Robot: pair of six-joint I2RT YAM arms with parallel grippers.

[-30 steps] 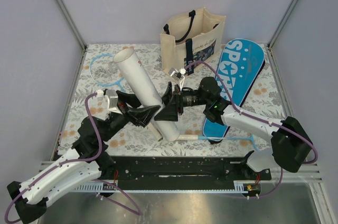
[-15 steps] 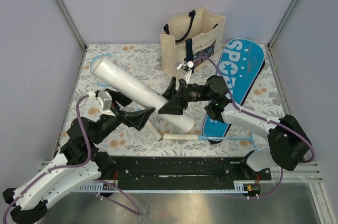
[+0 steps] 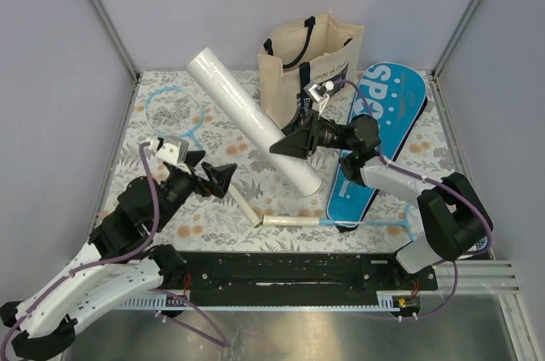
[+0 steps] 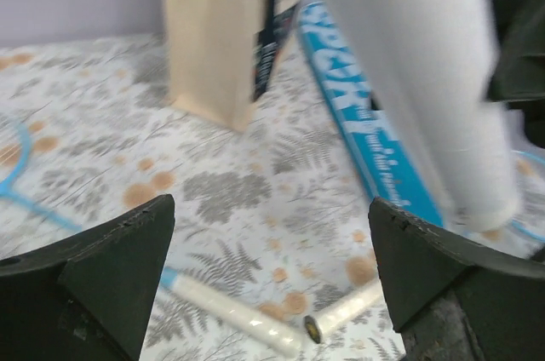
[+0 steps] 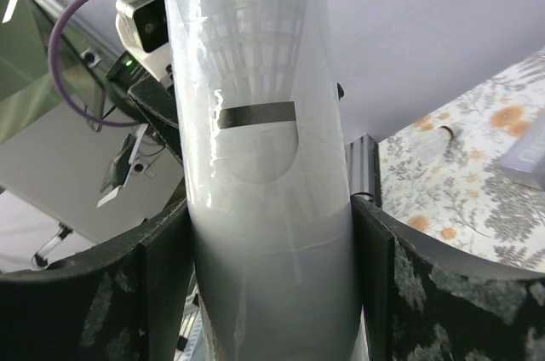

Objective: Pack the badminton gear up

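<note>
My right gripper (image 3: 294, 141) is shut on the long white tube (image 3: 234, 93) near its lower end and holds it slanted above the table, in front of the tote bag. In the right wrist view the tube (image 5: 260, 123) fills the gap between both fingers (image 5: 162, 280). My left gripper (image 3: 209, 179) stands open and empty, apart from the tube, over the mat at the left. Below it two white racket handles (image 4: 230, 310) meet end to end. One light-blue racket head (image 3: 173, 110) lies at the back left. The blue case lettered "SPORT" (image 3: 383, 127) lies at the right, under the other racket's shaft.
A cream tote bag (image 3: 311, 54) with navy straps stands upright at the back centre, just behind the raised tube. The floral mat (image 3: 153, 208) is bounded by grey walls on three sides. A black rail (image 3: 281, 272) runs along the near edge.
The left gripper opened, let go of the tube and drew back to the left. The right gripper lifted the tube and carried it toward the tote bag.
</note>
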